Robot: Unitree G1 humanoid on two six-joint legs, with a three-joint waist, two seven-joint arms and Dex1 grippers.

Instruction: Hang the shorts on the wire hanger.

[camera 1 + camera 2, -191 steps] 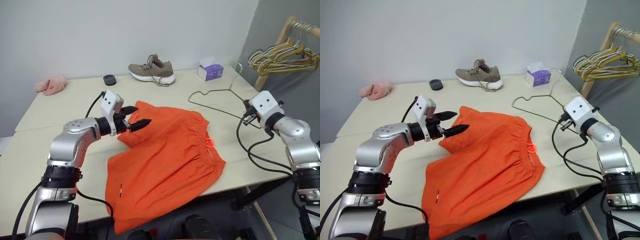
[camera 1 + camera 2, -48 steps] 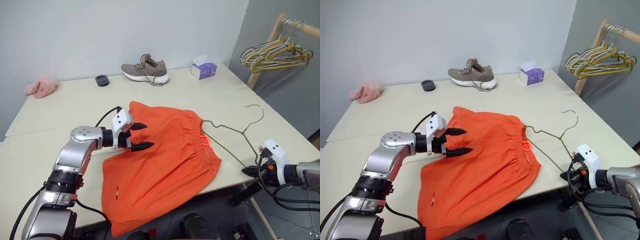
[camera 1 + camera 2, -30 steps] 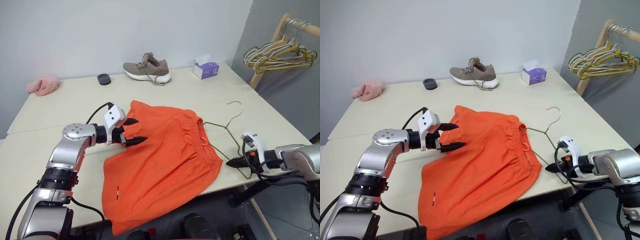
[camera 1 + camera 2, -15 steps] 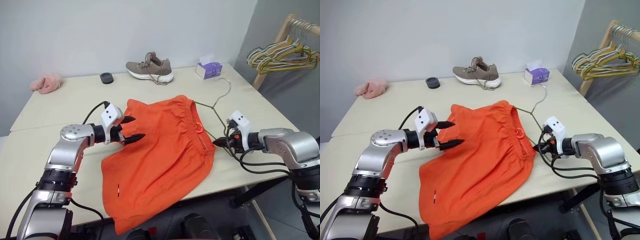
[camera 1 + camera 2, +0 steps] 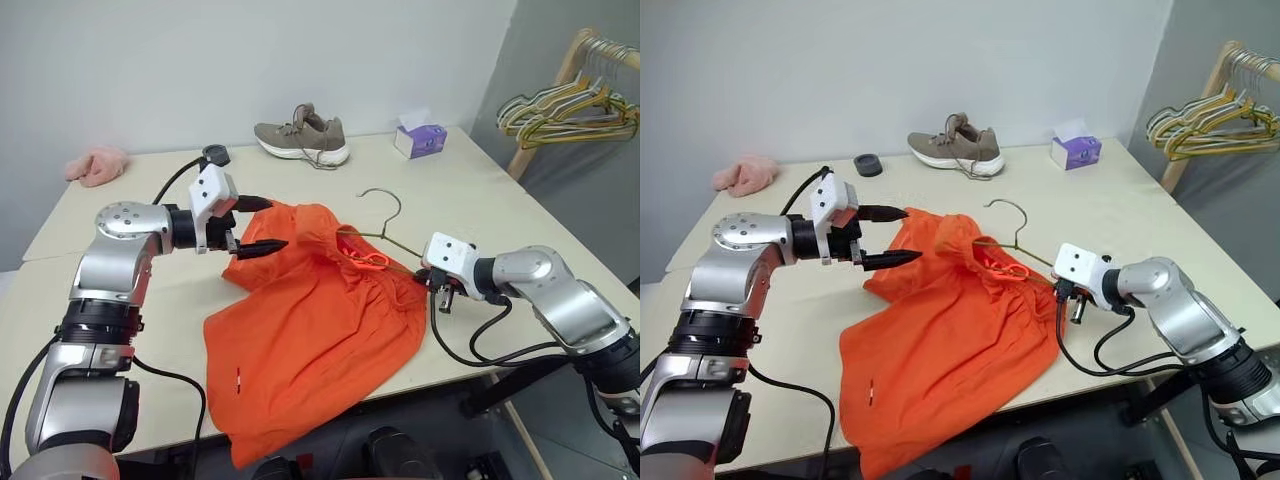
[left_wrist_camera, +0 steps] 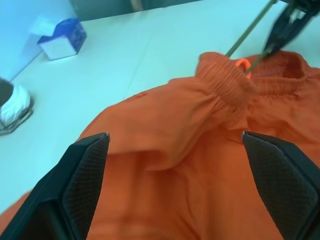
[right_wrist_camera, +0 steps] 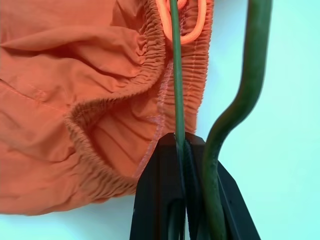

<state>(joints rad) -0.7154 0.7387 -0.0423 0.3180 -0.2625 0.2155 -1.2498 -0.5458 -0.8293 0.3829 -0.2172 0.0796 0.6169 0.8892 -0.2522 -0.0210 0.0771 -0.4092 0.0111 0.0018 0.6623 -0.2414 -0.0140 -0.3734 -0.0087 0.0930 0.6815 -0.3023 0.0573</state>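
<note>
Orange shorts (image 5: 310,320) bear a small white tag (image 5: 238,377) — writing unreadable.

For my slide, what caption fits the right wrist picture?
Right pincer clamps the wire hanger against the orange shorts.

Part of the wire hanger (image 5: 385,232) is hidden inside the gathered waistband of the shorts (image 5: 310,330), so its lower bar cannot be traced. The shorts' lowest edge hangs over the front edge of the desk (image 5: 500,200) and is cut off by the frame. The right end effector (image 5: 1058,290) has its fingertips close to orange cloth in the head views. The bunched hangers (image 5: 565,108) on the rack are cropped at the right edge
</note>
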